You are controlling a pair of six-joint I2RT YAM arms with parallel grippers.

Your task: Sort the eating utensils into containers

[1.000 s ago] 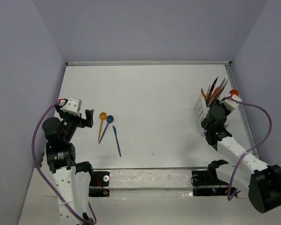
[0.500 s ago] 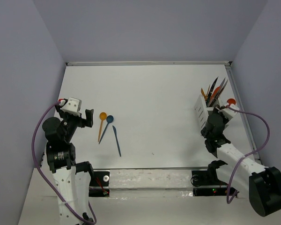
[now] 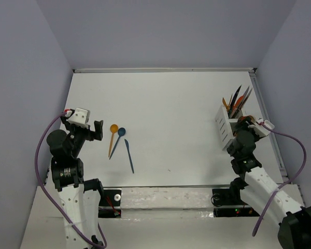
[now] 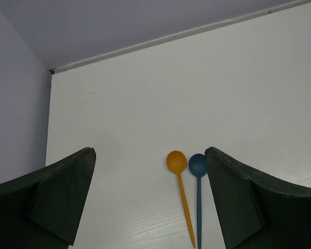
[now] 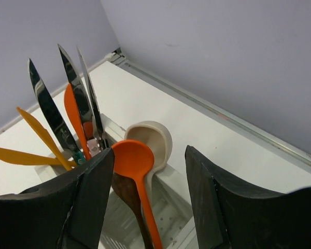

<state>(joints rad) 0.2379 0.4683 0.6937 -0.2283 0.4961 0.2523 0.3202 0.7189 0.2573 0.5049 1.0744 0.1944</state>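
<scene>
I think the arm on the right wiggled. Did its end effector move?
Yes. The right end effector drew back toward the near table edge, beside the white caddy, which stayed put.

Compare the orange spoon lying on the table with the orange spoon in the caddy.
The table spoon lies flat beside a blue spoon; the caddy spoon stands bowl-up in the caddy, against a beige spoon. The table spoon looks yellower, the caddy spoon redder orange. Both are slim, round-bowled spoons.
</scene>
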